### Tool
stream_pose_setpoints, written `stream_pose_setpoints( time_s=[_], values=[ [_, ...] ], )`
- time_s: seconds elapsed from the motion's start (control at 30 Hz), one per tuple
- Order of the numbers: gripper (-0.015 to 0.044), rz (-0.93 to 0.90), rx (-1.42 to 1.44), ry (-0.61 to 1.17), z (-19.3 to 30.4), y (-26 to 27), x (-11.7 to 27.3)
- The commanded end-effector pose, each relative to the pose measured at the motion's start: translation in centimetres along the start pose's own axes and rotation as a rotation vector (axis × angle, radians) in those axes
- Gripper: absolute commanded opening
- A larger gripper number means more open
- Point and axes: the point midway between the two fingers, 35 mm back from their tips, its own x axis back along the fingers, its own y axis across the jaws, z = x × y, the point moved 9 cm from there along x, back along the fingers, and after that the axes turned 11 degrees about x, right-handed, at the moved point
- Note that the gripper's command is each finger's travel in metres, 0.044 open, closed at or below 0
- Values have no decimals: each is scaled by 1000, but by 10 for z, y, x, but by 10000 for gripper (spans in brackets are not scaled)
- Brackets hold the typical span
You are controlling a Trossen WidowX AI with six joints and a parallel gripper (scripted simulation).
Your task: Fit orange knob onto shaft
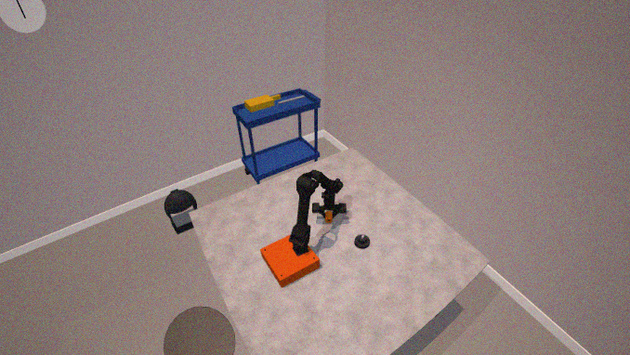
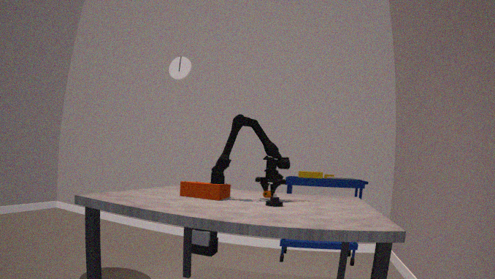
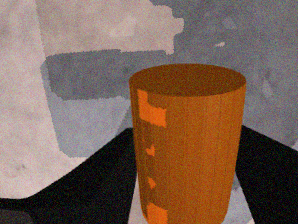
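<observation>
The orange knob [image 1: 329,216] [image 2: 267,194] [image 3: 187,145] is held between the fingers of my gripper [image 1: 329,216] [image 2: 268,193] [image 3: 182,135], which is shut on it and points down, a little above the table. In the wrist view the knob's smooth end faces the camera's far side and its hole does not show. The dark round pedestal [image 1: 361,242] [image 2: 274,202] stands on the table apart from the knob, to its lower right in the top view. A small pale shaft [image 1: 362,237] sticks up from it. The shaft's flat side is too small to make out.
The arm's orange base block [image 1: 289,261] [image 2: 204,190] sits on the table [image 1: 395,288] [image 2: 328,213], left of the pedestal in the top and exterior views. A blue cart [image 1: 281,155] [image 2: 328,182] with a yellow object [image 1: 259,103] [image 2: 310,174] on top stands beyond the table.
</observation>
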Motion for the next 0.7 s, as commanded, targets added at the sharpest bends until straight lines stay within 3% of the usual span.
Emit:
stream_pose_setpoints(
  time_s=[0.0, 0.37, 0.67],
  values=[
    [179, -3, 101, -2, 0, 0, 0],
    [179, -3, 479, -3, 0, 0, 0],
    [179, -3, 502, -3, 0, 0, 0]
  ],
)
